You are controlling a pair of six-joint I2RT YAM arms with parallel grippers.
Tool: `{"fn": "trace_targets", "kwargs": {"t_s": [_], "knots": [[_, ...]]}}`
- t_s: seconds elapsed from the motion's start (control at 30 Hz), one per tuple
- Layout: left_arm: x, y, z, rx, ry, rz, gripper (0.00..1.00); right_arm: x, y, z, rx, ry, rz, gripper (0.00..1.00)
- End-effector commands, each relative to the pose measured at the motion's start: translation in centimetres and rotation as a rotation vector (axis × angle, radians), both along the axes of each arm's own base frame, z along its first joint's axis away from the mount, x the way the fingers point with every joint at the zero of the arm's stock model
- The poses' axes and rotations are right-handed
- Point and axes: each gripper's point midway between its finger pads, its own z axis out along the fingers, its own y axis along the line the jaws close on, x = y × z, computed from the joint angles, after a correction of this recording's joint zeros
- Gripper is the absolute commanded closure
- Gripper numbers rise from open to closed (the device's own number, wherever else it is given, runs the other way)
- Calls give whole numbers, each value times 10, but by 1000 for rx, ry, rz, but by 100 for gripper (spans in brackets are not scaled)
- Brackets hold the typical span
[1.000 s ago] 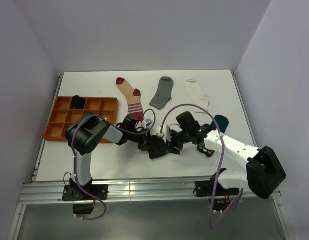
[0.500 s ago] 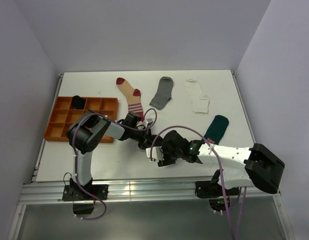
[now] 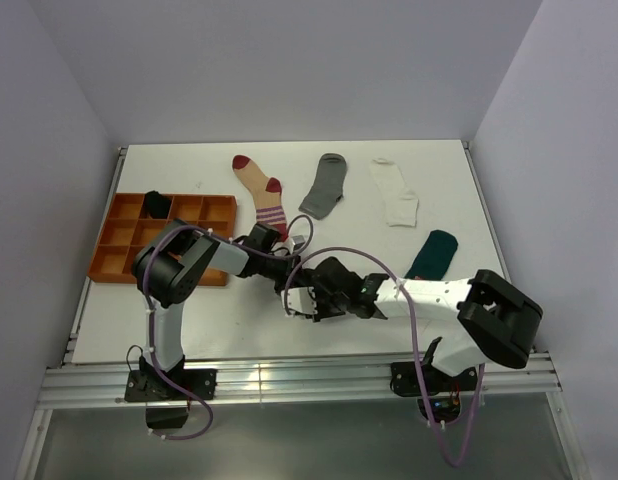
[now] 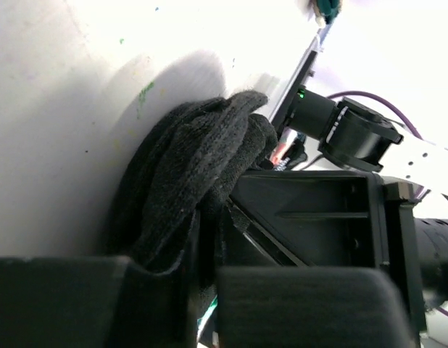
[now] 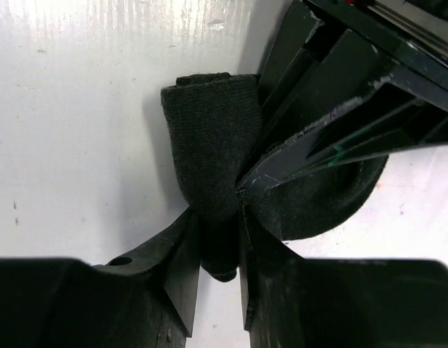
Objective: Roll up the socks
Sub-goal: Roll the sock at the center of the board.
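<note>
A black sock (image 5: 209,138) lies bunched on the white table between both arms. In the right wrist view my right gripper (image 5: 221,243) is shut on a fold of it, with fabric squeezed between the two fingers. My left gripper (image 4: 206,286) is shut on the same black sock (image 4: 188,167) from the other side, with cloth running down between its fingers. From above, the left gripper (image 3: 289,272) and right gripper (image 3: 307,298) meet near the table's front middle, hiding most of the sock. The striped sock (image 3: 261,192), grey sock (image 3: 324,186), white sock (image 3: 394,192) and teal sock (image 3: 434,252) lie flat.
An orange compartment tray (image 3: 119,250) stands at the left, with a dark bundle (image 3: 157,203) in a back cell. The right arm's body (image 4: 318,217) crowds close against the left gripper. White walls enclose the table on three sides.
The right arm swung left and down to the black sock, and its jaws closed on it. The teal sock stayed partly in view. The left arm hardly moved.
</note>
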Motion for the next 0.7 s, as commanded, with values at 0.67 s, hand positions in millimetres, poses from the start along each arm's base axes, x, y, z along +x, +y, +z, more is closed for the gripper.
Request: {"fn": "trace_targets", "kwargs": {"t_s": [0.67], "knots": [[68, 47, 76, 45, -574, 522, 64, 8, -22, 8, -87, 839, -126, 79]]}}
